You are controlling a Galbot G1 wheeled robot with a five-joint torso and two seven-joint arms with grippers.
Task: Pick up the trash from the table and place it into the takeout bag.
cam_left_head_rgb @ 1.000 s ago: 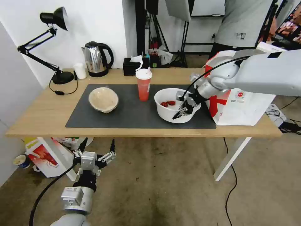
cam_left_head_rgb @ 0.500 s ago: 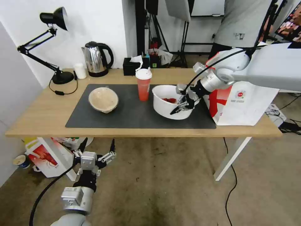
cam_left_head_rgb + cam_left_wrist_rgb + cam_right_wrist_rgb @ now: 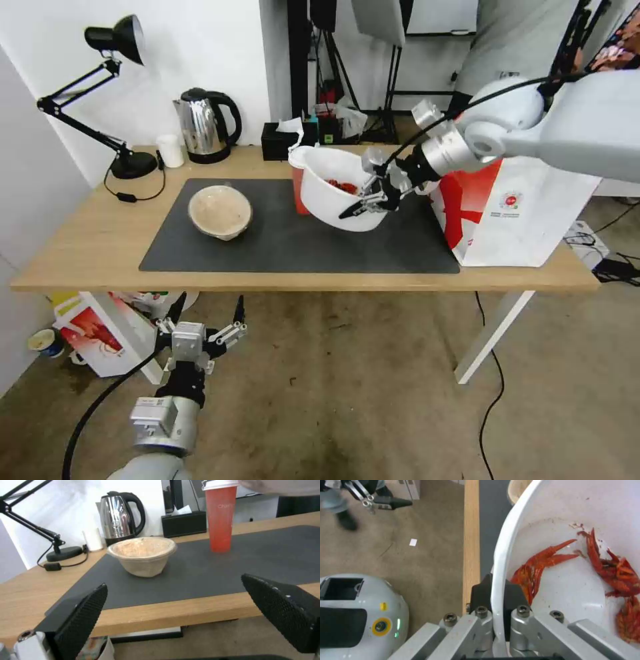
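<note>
Where the white bowl point(image 3: 333, 187) sat on the mat point(image 3: 280, 247) a second ago, it now hangs tilted above it, in front of the red cup point(image 3: 220, 520) — the right gripper point(image 3: 370, 200) pinching its rim. One beige bowl point(image 3: 220, 211) rests on the mat, one bag point(image 3: 520, 213) stands at the table's point(image 3: 80, 247) right end. Below the table edge, the left gripper point(image 3: 203, 320) hangs spread apart.

paper bowl point(image 3: 220, 211) on mat point(image 3: 280, 247) | cup point(image 3: 220, 517) right | bag point(image 3: 513, 207) far right, seemingly beside mat
</note>
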